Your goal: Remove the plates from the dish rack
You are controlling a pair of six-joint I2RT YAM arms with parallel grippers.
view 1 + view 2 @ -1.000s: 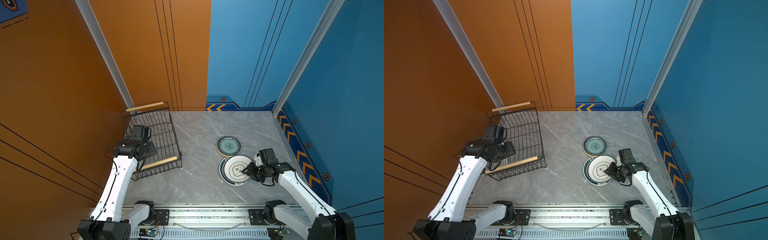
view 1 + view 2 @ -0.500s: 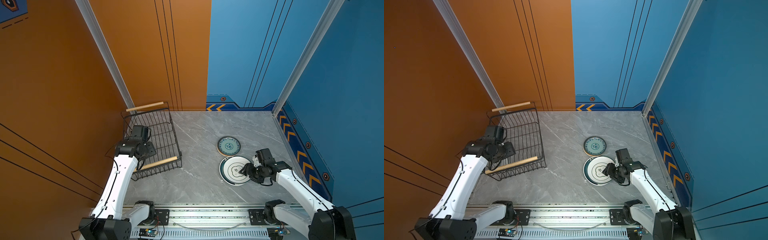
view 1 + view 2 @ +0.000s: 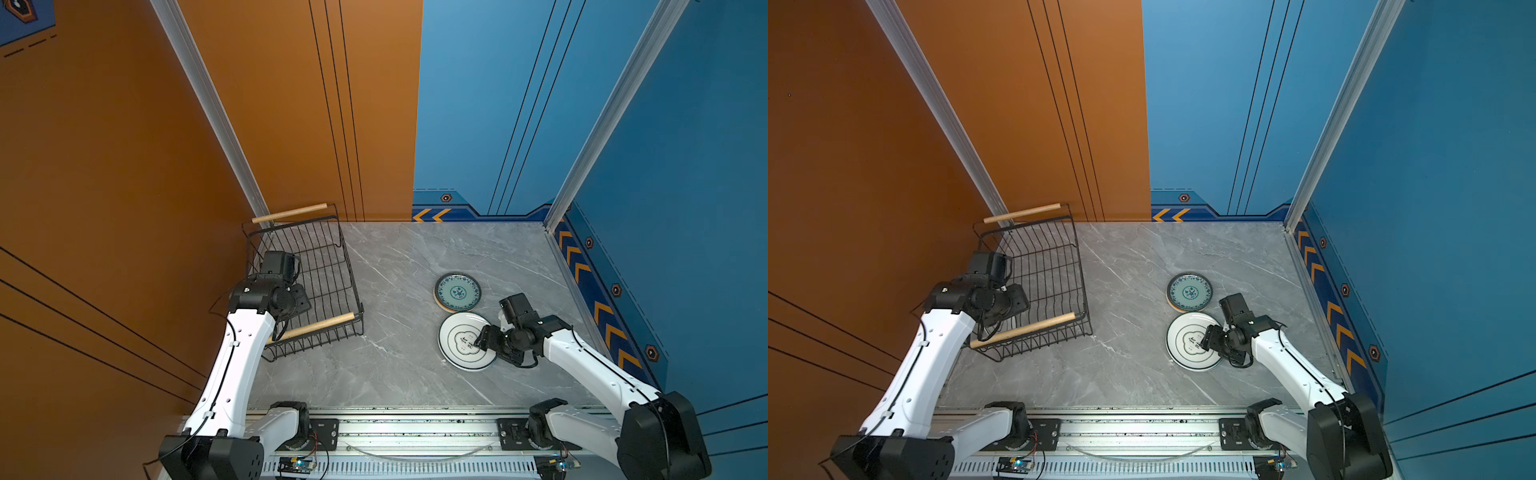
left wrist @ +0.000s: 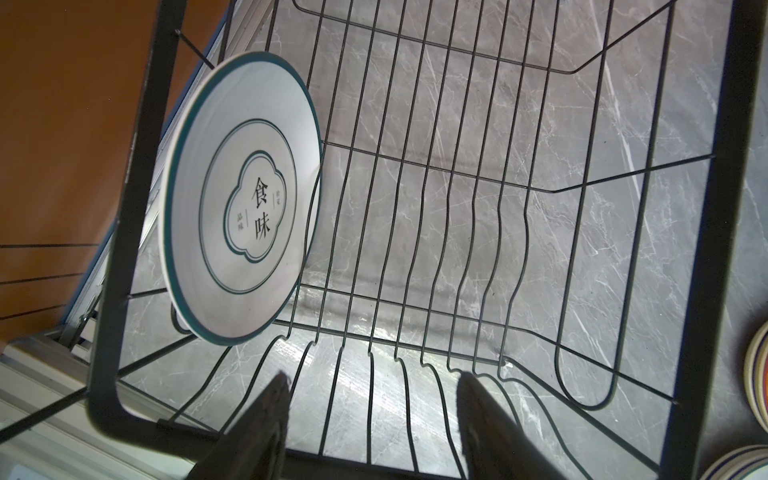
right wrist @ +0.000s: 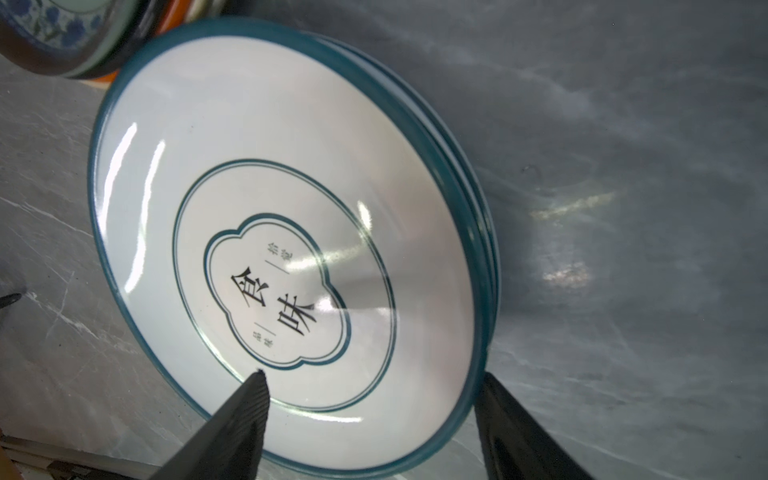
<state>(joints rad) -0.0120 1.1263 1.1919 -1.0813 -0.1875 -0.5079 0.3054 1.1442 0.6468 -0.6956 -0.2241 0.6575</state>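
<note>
The black wire dish rack [image 3: 326, 266] [image 3: 1059, 266] with two pale wooden rod handles sits on the left of the grey marble worktop [image 3: 415, 257], close to the orange wall. The left wrist view looks down into the rack [image 4: 706, 249] and shows one plate in it: a round white plate with a teal rim and a dark emblem [image 4: 245, 199], standing on edge in the wire slots and leaning toward the side next to the orange wall. The left end effector [image 4: 374, 382] hangs over the rack's wire floor with its fingers spread and nothing between them

On the right of the worktop, in both top views, lies a flat stack of the same large white teal-rimmed plates [image 3: 459, 345] [image 3: 1185, 345]; the right wrist view shows several rims layered under the top plate [image 5: 270, 208]. Just beyond it, on the far side, lies a stack of smaller plates topped by a teal-patterned one [image 3: 457, 291] [image 3: 1190, 291], with orange and cream edges underneath. The right end effector [image 5: 374, 378] [image 3: 482, 338] is over the near right edge of the white stack, fingers spread wide: one tip above the top plate's face, the other outside the rim, gripping nothing
</note>
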